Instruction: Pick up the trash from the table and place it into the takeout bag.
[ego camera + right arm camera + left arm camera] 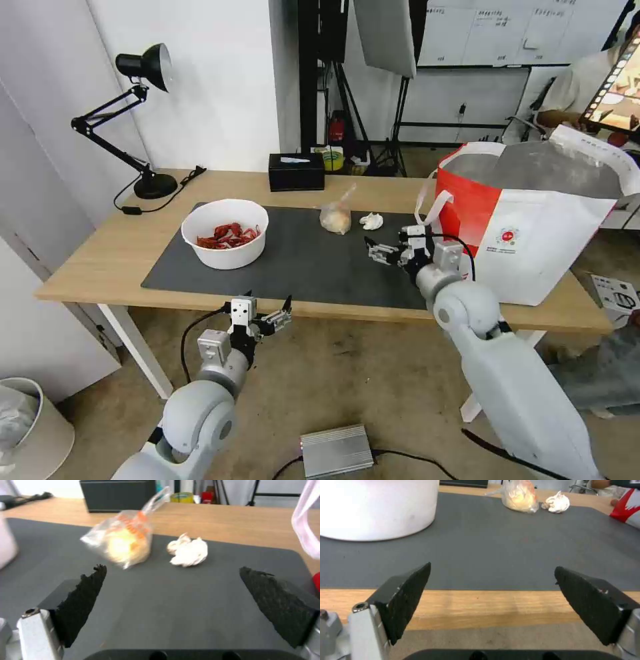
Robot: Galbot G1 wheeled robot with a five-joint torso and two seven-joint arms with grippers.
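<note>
On the table's (pixel 100 260) dark mat (pixel 300 267) stands a white bowl (pixel 225 233) of red crayfish shells. Farther right lie a knotted clear bag (pixel 335 217) and a crumpled white tissue (pixel 371 221). The big white-and-red takeout bag (pixel 533 227) stands open at the table's right end. My right gripper (pixel 372 250) hovers open over the mat, just short of the knotted bag (pixel 125 542) and tissue (pixel 188 551), its jaws (pixel 172 568) wide apart. My left gripper (pixel 270 313) hangs open off the table's front edge, facing the bowl (pixel 376 507), with nothing between its fingers (pixel 406 597).
A black desk lamp (pixel 143 120) and a black tissue box (pixel 296 172) stand along the table's back edge. The takeout bag's white handle (pixel 306 530) hangs close beside my right gripper. On the floor are a bin (pixel 30 427) at the left and a silver box (pixel 337 451).
</note>
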